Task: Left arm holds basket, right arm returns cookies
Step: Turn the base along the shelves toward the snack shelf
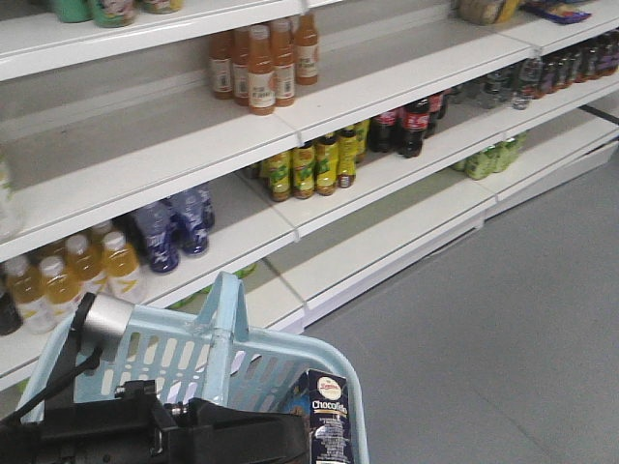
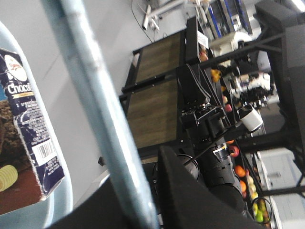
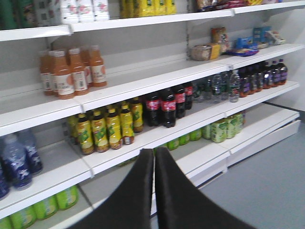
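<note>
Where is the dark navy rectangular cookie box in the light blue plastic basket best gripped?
Likely its top end, from above: the dark navy cookie box stands upright in a corner of the light blue plastic basket, walls close beside, top exposed.

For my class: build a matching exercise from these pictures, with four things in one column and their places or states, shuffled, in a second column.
Things
1. cookies
2. orange bottles
3. cola bottles
4. right gripper

Places or states
A. fingers shut, nothing between them
B. standing in the basket
C. one shelf above the yellow-labelled bottles
D. on the yellow-labelled bottles' shelf, to their right

Pairs: 1-B, 2-C, 3-D, 4-A
</note>
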You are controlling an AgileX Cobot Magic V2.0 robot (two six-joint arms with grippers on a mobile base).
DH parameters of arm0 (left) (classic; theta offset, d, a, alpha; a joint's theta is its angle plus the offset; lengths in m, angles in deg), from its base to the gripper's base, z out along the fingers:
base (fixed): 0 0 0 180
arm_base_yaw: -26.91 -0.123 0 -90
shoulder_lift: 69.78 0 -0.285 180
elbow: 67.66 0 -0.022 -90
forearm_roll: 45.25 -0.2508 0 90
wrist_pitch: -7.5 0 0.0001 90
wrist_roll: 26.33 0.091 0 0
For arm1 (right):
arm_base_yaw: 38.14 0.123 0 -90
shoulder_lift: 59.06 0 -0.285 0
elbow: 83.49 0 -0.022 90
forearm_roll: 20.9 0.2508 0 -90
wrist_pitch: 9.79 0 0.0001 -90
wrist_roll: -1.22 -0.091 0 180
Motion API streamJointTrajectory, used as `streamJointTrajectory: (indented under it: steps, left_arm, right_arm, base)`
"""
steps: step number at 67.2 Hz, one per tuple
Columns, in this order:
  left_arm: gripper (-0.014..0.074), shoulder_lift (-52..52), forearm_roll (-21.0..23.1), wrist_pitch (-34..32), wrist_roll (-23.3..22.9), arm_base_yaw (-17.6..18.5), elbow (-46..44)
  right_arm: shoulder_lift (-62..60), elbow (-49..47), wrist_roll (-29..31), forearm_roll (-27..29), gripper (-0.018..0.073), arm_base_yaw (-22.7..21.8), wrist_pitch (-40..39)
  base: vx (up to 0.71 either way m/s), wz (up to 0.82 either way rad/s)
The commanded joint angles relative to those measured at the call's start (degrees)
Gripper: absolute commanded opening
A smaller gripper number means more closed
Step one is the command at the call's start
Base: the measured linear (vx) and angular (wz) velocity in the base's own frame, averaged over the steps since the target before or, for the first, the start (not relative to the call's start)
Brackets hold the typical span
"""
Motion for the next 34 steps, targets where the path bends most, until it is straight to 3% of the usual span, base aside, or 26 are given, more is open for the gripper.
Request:
streamJointTrajectory:
  steps: [1, 34]
  left_arm:
    - [-0.0006, 1.1, 4.0, 1.9, 0.8, 0.2, -2.0]
    - [-0.0006, 1.1, 4.0, 1.9, 0.8, 0.2, -2.0]
  right_arm:
    - [-0.3, 0.1, 0.3, -0.4, -0.0008, -0.3, -4.1]
    - [-0.3, 0.1, 0.3, -0.4, -0.0008, -0.3, -4.1]
  base:
    - [0.44, -0.64]
    - [0.41, -0.72]
